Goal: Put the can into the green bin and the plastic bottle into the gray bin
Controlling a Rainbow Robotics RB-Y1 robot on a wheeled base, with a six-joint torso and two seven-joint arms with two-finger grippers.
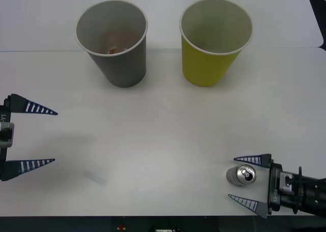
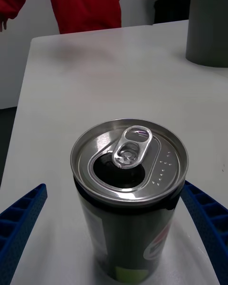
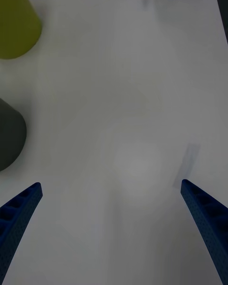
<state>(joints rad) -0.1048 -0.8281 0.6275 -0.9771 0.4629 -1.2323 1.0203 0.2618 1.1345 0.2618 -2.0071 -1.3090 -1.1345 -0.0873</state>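
Two cups stand upright at the far side of the white table [image 1: 163,140]: the gray bin [image 1: 114,41] toward my left and the green bin [image 1: 215,40] toward my right, well apart from each other. I can make out something small and orange at the bottom of the gray one, but not what it is. The can [image 1: 242,175] stands upright near the table's front right corner, long axis vertical, pull-tab top up and its opening already punched (its label is partly cut off in the right wrist view). The right gripper [image 1: 248,181] reaches in low from the right edge, arm roughly level, fingers spread to either side of the can without clearly touching it. The left gripper [image 1: 38,136] hangs over the left edge, fingers wide apart, gripping nothing.
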